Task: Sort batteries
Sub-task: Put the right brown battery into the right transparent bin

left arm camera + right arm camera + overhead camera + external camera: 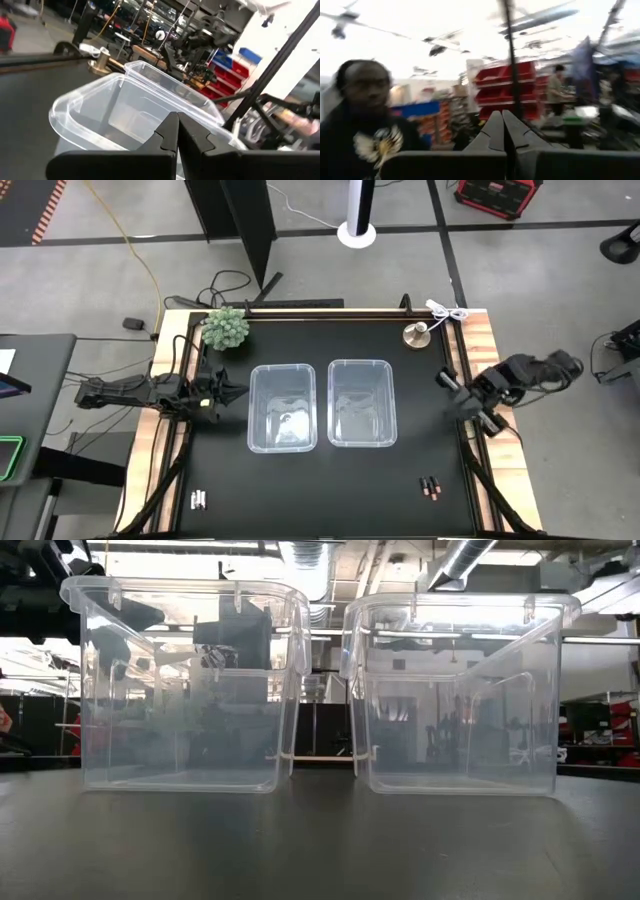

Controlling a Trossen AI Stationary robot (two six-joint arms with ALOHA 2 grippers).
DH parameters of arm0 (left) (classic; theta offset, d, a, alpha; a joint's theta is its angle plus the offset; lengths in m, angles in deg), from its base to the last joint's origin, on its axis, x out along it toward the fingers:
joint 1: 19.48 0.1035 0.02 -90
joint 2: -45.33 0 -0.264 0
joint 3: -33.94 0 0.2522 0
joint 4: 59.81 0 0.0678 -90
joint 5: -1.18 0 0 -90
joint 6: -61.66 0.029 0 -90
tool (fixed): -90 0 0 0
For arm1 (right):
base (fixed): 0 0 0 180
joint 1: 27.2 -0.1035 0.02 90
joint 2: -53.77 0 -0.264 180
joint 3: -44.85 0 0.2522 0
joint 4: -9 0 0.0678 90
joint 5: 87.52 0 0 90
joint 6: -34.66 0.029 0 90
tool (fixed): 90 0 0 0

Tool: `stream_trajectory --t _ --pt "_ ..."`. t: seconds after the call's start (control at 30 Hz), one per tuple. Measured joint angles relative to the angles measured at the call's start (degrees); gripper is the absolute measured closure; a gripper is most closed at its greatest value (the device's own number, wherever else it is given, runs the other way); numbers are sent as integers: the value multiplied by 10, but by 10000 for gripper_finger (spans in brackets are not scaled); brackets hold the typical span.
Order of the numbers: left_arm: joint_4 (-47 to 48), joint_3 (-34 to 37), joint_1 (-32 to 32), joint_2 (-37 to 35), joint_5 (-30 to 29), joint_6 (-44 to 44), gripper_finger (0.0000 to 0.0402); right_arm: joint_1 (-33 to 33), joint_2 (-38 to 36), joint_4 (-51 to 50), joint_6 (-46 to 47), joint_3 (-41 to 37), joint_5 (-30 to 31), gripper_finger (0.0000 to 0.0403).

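Note:
A few silvery-white batteries [198, 499] lie on the black table near its near-left corner. A few dark batteries with copper-orange ends [431, 487] lie near the near-right corner. Two clear plastic bins stand side by side mid-table, the left bin [283, 407] and the right bin [362, 402]; the low view shows the left bin [185, 690] and the right bin [460, 690] with nothing inside. My left gripper [238, 392] [177, 132] is shut, just left of the left bin [125, 107]. My right gripper [443, 379] [502, 130] is shut, raised by the table's right edge, pointing up into the room.
A small green plant [226, 328] stands at the far-left corner. A brass bell [416, 334] and a white cable [446, 311] are at the far right. A person [365, 120] shows in the room beyond. Bare table lies between the bins and the near edge.

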Motion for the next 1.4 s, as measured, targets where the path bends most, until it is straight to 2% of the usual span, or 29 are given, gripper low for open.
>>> stream_trajectory --t 0.1,0.17,0.27,0.43,0.5,0.6,0.7,0.83,1.0,1.23,1.3,1.4 --pt "2 0 0 0 0 -33 401 -58 64 -121 4 65 4 403" --pt "1 0 0 0 0 -36 401 -89 119 -213 43 109 21 403" --pt "2 0 0 0 -12 -36 401 -123 215 -353 143 181 59 403" --pt "2 0 0 0 -23 -23 401 -151 381 -661 324 316 67 403" --pt "3 0 0 0 -23 -23 401 -164 442 -784 387 349 76 403" --pt "3 0 0 0 -23 -23 401 -193 509 -886 465 357 85 403" --pt "3 0 0 0 -22 -22 401 -233 549 -891 522 349 85 403" --pt "5 0 0 0 -20 -16 401 -285 590 -829 604 344 90 403" --pt "4 0 0 0 -19 33 399 -328 635 -772 714 344 105 403" --pt "3 0 0 0 -19 81 370 -386 698 -727 846 344 107 400" --pt "3 0 0 0 -19 82 362 -397 711 -720 888 344 107 388" --pt "4 0 0 0 -19 83 355 -407 729 -708 949 344 111 348"
